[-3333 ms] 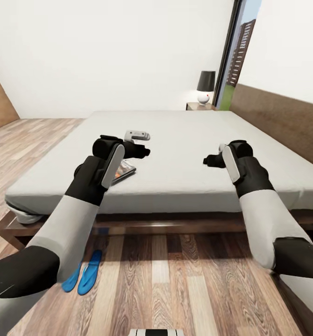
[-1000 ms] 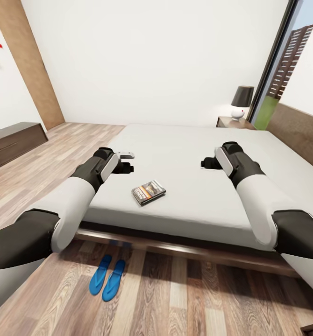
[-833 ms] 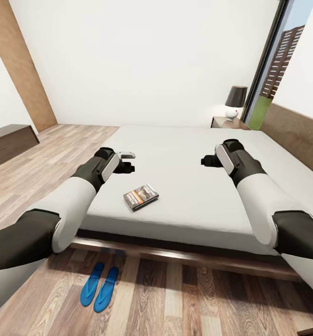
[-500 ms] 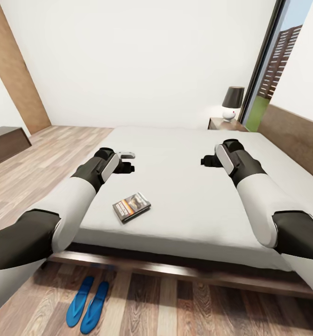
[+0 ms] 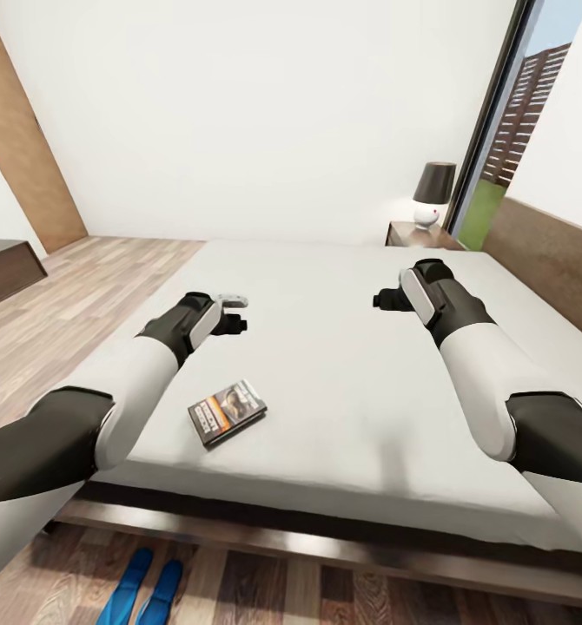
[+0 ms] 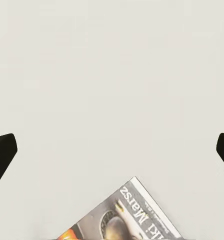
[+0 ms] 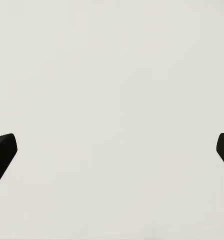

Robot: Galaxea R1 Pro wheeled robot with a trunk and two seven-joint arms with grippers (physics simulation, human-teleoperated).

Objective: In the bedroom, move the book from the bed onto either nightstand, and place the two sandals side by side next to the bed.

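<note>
Lying flat on the pale-grey mattress of the bed [image 5: 343, 382], lower left of centre in the head view, close to the near edge: the book [image 5: 227, 411], dark cover with an orange band. Long axis slanted, running from lower left up toward the right. Left claw [image 5: 232, 314] hanging above the mattress, up and slightly right of the book in the frame, apart from it, not touching. Seen through the left wrist view, book [image 6: 127, 215] cut off at the bottom edge, only one corner of the cover with white lettering showing, black fingertips [image 6: 1, 155] set wide at both sides: claw released, nothing between them. Right claw [image 5: 388, 300] over the middle of the mattress, well apart from the book; right wrist view giving bare mattress [image 7: 112, 110] and fingertips [image 7: 2, 154] spread wide, likewise released and empty. Left arm clearly nearer, so probably the one to reach, pulling back toward the near edge and turning to meet the slanted cover. Soft flat surface, thin book: likely awkward to get under. Nightstand [image 5: 417, 234] at upper right beside the headboard [image 5: 543, 260], a lamp [image 5: 433, 193] on it, far across the bed. Two sandals [image 5: 143, 590] side by side on the wood floor [image 5: 82, 286] at bottom left, just off the bed frame. White walls, tall window [image 5: 517, 121] at right.
</note>
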